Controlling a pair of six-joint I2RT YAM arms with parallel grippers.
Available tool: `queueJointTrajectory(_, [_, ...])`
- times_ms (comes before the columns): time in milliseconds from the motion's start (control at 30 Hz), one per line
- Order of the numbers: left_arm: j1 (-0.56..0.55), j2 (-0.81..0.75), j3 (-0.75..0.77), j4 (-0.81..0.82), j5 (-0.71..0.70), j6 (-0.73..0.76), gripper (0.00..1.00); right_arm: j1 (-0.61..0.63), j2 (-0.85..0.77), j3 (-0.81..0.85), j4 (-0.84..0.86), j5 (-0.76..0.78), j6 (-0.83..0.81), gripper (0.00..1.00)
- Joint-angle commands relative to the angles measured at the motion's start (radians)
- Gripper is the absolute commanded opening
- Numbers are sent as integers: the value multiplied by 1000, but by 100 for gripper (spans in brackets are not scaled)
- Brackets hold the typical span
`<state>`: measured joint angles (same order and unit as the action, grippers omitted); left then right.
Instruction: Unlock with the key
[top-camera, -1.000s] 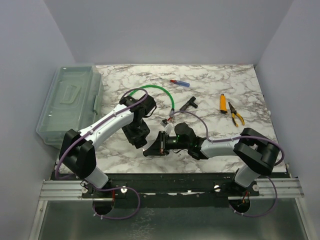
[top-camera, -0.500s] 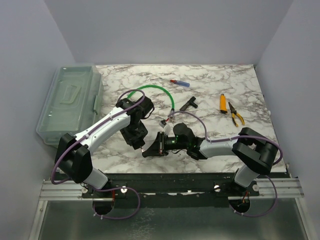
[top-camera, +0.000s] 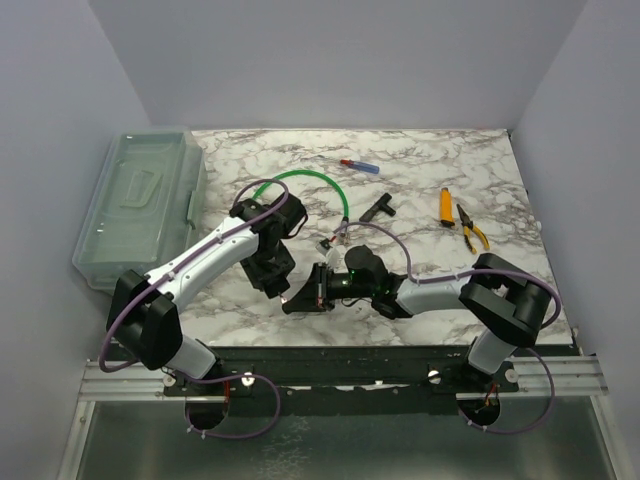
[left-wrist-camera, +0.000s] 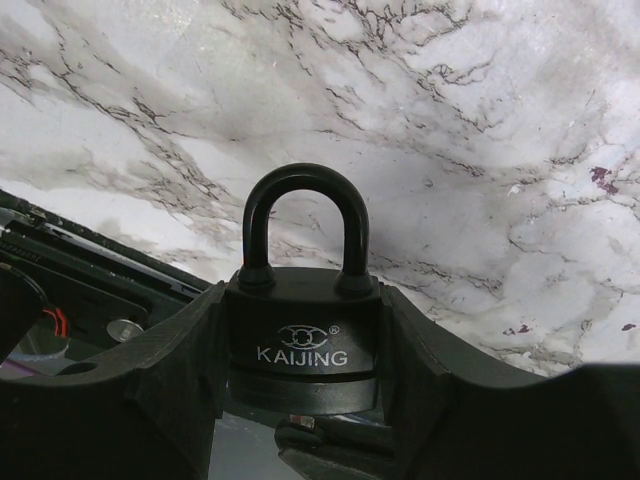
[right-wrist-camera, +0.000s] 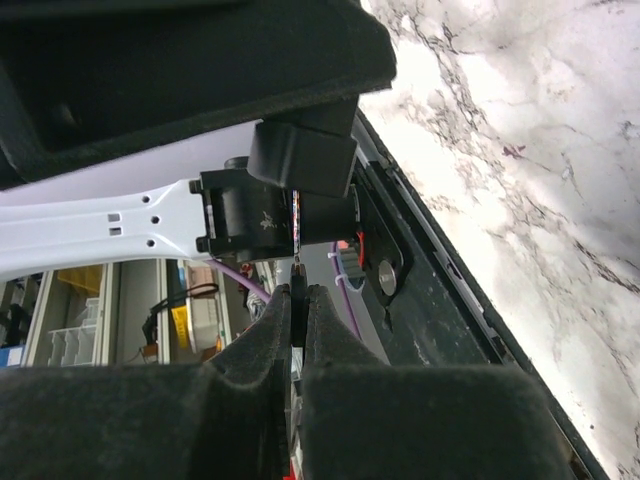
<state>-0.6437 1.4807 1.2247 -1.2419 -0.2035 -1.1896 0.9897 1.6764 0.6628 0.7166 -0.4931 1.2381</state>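
1. Nearest you, at the table's near edge, the right gripper (right-wrist-camera: 297, 325) was pinched almost closed on the key (right-wrist-camera: 297, 285), a thin blade seen edge-on between its pads.
2. Just left of it, the left gripper (left-wrist-camera: 300, 360) clamped the padlock (left-wrist-camera: 302, 345) by the sides of its body, spread only as wide as that body.
3. The key lay on the padlock's base side with its blade aimed leftward. The padlock's long axis ran away from the key, base to shackle (left-wrist-camera: 300, 225) (whether the tip had entered the keyway, you couldn't tell).
4. The padlock was black and stamped KAIJING, with both shackle legs seated, so it was probably locked.
5. Farther back, the green cable (top-camera: 310, 178) and pliers (top-camera: 472, 228) lay well apart.
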Motion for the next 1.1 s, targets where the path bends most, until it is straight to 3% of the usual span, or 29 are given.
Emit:
queueJointTrajectory(0, [-8, -59, -14, 18, -10, -9, 0, 4, 17, 36, 59, -24, 8, 0])
queueJointTrajectory(1067, [-10, -142, -93, 137, 8, -25, 0, 4, 99, 63, 166, -50, 90, 0])
